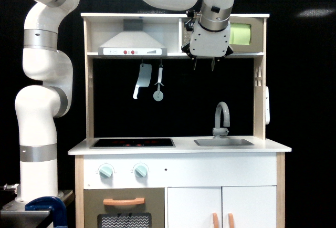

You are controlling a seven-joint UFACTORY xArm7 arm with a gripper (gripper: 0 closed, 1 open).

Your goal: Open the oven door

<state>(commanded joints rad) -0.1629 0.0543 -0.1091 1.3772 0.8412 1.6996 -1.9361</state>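
The oven door (247, 33) is the small taupe door with a lime-green window at the top right of the toy kitchen. Only its right part shows. Its orange handle is hidden behind my wrist, and the keypad beside it partly so. My gripper (203, 64) hangs in front of the shelf edge, below and to the left of the door in the exterior view. The two thin fingers (212, 65) point down, apart and open, with nothing between them. From this view I cannot tell whether the door stands ajar.
A range hood (132, 44) sits left of the gripper. A toy cleaver (140, 80) and a pizza cutter (159, 87) hang below it. Lower down are the faucet (222, 116), sink, stovetop (132, 143), the larger taupe door (124, 207) and white cabinet doors (221, 207).
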